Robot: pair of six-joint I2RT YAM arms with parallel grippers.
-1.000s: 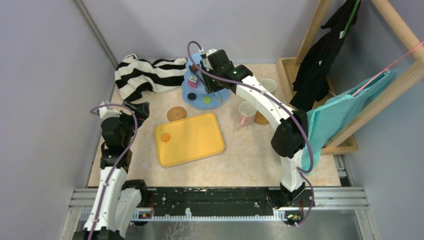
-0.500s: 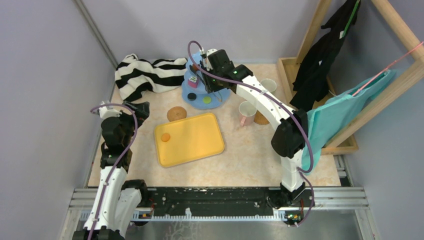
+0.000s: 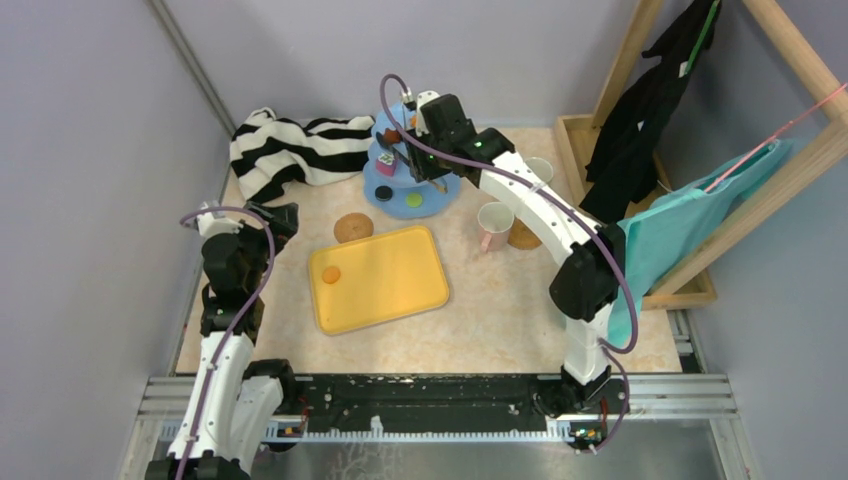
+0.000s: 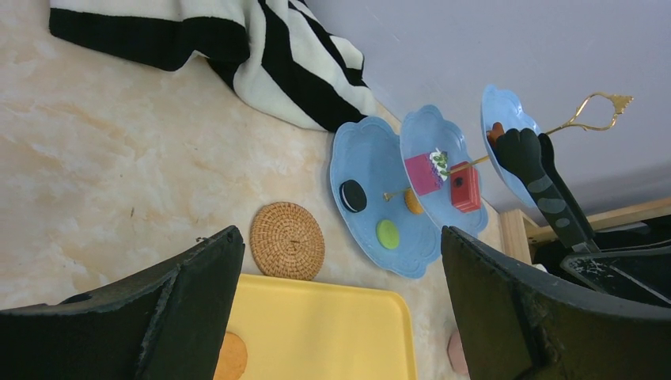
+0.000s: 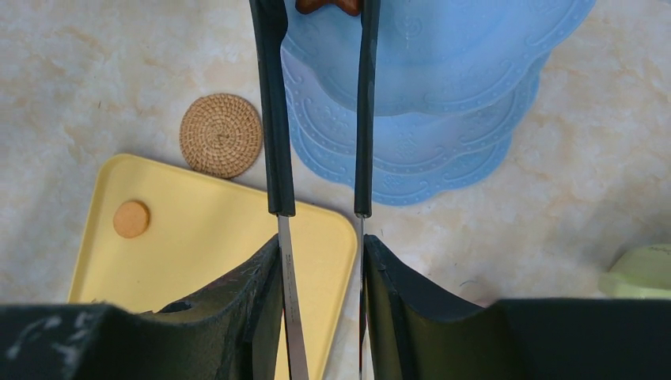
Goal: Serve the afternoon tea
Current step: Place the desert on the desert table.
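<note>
With your right gripper point(image 5: 320, 261) clamped on the tongs point(image 5: 274, 142), close them on the brown cookie point(image 5: 325, 5) lying on the stand point(image 4: 372, 166)'s top tier point(image 5: 475, 47); left gripper point(image 4: 340, 237)'s jaws stand wide open.

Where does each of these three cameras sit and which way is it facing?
Top external: high behind the robot, looking down on the table; left arm and right arm both show.
Left wrist: near the table, facing the blue stand; the open left pincer frames it.
Right wrist: looks straight down over the stand; the right pincer grips tongs.
Shared: both wrist views show the cork coaster and yellow tray.
</note>
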